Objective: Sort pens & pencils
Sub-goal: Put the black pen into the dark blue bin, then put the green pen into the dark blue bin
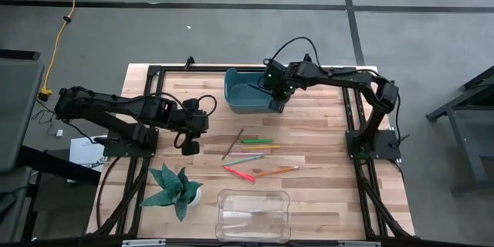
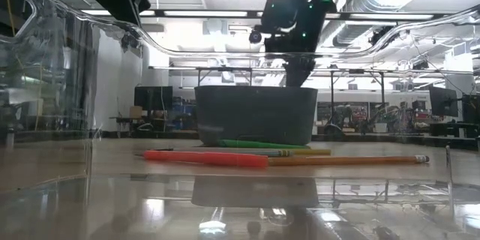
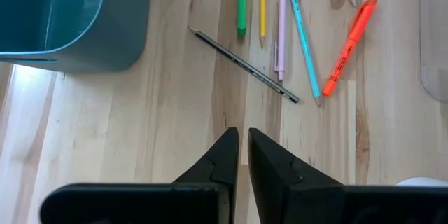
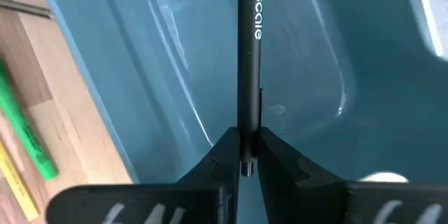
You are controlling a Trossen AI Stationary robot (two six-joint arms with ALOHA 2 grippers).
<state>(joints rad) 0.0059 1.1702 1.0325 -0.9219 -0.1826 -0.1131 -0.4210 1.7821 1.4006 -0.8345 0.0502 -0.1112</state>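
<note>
My right gripper (image 4: 245,140) hangs over the inside of the blue bin (image 1: 248,91), shut on a black pen (image 4: 248,49) with white lettering. On the wood between the arms lie the green pen (image 1: 257,140), the red pen (image 1: 239,173), a lilac pen (image 3: 281,28) and the yellow (image 1: 262,147), teal (image 1: 245,160), orange (image 1: 278,171) and dark (image 1: 232,144) pencils, all flat. My left gripper (image 3: 243,143) is shut and hovers left of them, closest to the dark pencil (image 3: 241,63), touching nothing. My right gripper pinches the black pen near one end (image 4: 247,122) between its two fingers. The pen runs across the fingers and sticks out to one side of them. It is lifted clear, over the bin's floor (image 4: 301,63).
A clear plastic tub (image 1: 253,214) sits at the near edge, and a potted plant (image 1: 176,189) stands to its left. The blue bin (image 2: 255,115) stands at the far side. Bare wood lies to the right of the pens.
</note>
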